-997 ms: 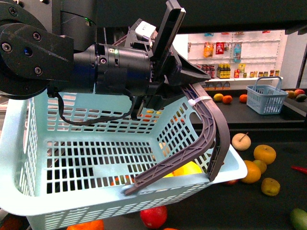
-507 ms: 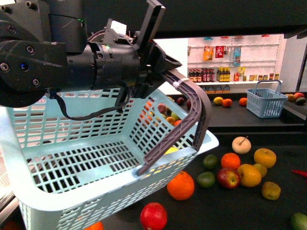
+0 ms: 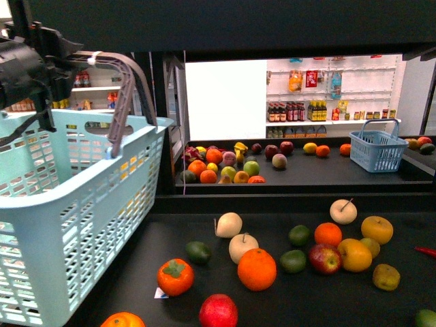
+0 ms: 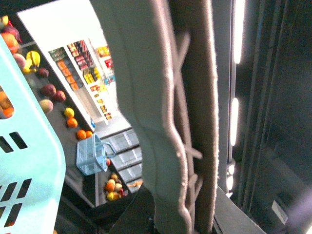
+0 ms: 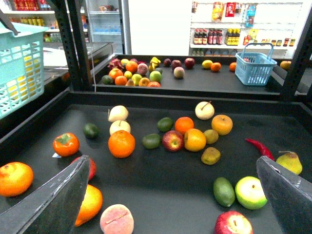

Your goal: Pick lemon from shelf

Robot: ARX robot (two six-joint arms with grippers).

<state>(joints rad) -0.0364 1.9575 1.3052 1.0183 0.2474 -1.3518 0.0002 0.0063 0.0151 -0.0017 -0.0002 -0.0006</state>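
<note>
The shelf (image 3: 306, 300) is a black tiered stand with fruit on two trays. A small plain-yellow fruit (image 3: 310, 146) lies on the back tray beside an orange. It may be the lemon, but it is too small to tell its shape. It also shows in the right wrist view (image 5: 206, 64) and the left wrist view (image 4: 68, 112). My left gripper (image 3: 75, 58) is shut on the grey basket handle (image 3: 126, 88) of a pale-blue basket (image 3: 82, 204) at the far left. My right gripper (image 5: 170, 195) is open and empty above the front tray (image 5: 161, 185).
Oranges (image 3: 257, 268), apples (image 3: 325, 257), limes, a persimmon (image 3: 175, 276) and golden round fruits (image 3: 377, 229) are scattered on the front tray. A small blue basket (image 3: 376, 148) stands on the back tray at the right. White wall shelves of bottles (image 3: 313, 105) are behind.
My left arm has swung the pale-blue basket left and away from the camera. The fruit on the shelf, hidden before, is in the open.
</note>
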